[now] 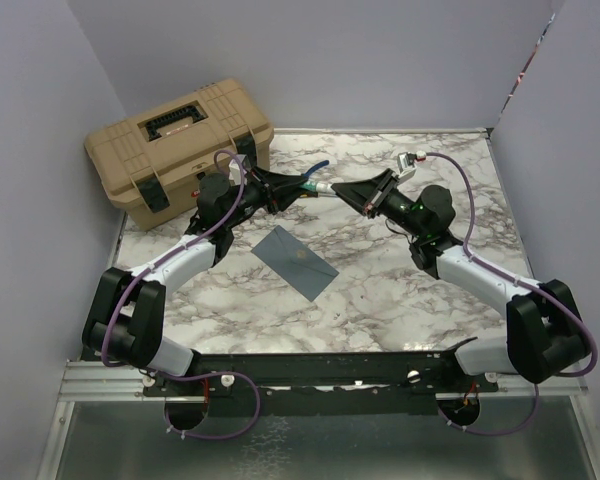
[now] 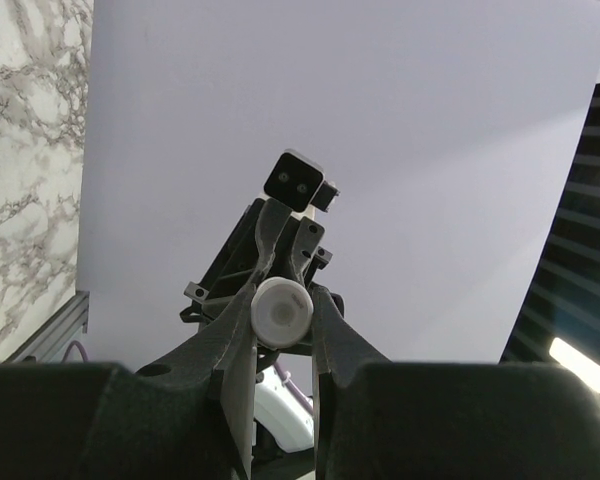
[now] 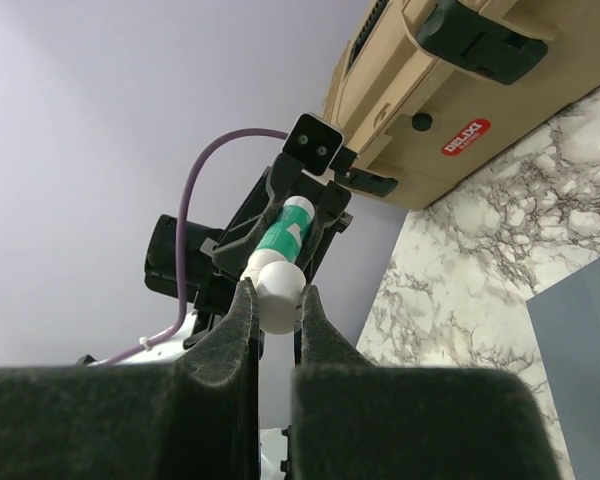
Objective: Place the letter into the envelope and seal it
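Observation:
The blue-grey envelope point(image 1: 297, 261) lies flat on the marble table point(image 1: 400, 290), its corner also in the right wrist view point(image 3: 580, 350). The letter is out of view. Above the table, both grippers meet tip to tip on a green-and-white glue stick point(image 1: 321, 187). My left gripper point(image 1: 302, 186) point(image 2: 283, 305) is shut on the stick's body point(image 3: 286, 234), whose round white end point(image 2: 281, 311) faces its camera. My right gripper point(image 1: 353, 194) point(image 3: 278, 297) is shut on the stick's white cap point(image 3: 280, 288).
A tan toolbox point(image 1: 180, 140) point(image 3: 460, 90) with black latches stands at the back left, close behind my left arm. Lavender walls point(image 1: 380, 60) enclose the table on three sides. A metal rail point(image 1: 310, 372) runs along the near edge.

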Tool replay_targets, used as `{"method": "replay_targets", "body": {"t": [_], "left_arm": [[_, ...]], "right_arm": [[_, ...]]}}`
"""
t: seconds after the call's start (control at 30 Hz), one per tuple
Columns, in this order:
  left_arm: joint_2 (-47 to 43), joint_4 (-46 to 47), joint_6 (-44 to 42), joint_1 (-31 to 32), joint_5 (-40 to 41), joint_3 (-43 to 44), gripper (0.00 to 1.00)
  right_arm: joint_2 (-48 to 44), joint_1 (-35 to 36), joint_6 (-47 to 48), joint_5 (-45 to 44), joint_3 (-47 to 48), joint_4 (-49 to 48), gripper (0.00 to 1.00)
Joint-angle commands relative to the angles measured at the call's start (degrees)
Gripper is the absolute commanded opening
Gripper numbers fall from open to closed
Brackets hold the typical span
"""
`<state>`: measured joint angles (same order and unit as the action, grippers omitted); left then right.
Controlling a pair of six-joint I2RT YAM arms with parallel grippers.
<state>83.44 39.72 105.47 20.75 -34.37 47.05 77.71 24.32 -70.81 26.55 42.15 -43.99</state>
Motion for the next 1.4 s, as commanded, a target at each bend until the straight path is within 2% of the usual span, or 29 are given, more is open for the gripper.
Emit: {"method": "replay_targets", "body": {"t": [0.0,0.9,1.17,1.37], "left_arm": [[0.13,2.02,0.38,0.25,0.93,-0.76,0.0],[0.84,3.27,-0.21,0.43,0.79,-1.19,0.0],[1.07,3.25,-1.7,0.51,0.22,-0.84,0.0],[1.62,1.87,-5.55,0.76,-1.66,1.05,0.0]], "right_arm": [[0.84,0.38,-1.4,1.73,1.13,-4.62,0.0],[3.99,0.56,-2.77,5.36,3.72,-6.67,0.0],[4.19,0.78,-1.61,5.48,4.79,-3.18,0.0],[3.97,1.06,0.62,5.41,7.51,4.08,0.0]]}}
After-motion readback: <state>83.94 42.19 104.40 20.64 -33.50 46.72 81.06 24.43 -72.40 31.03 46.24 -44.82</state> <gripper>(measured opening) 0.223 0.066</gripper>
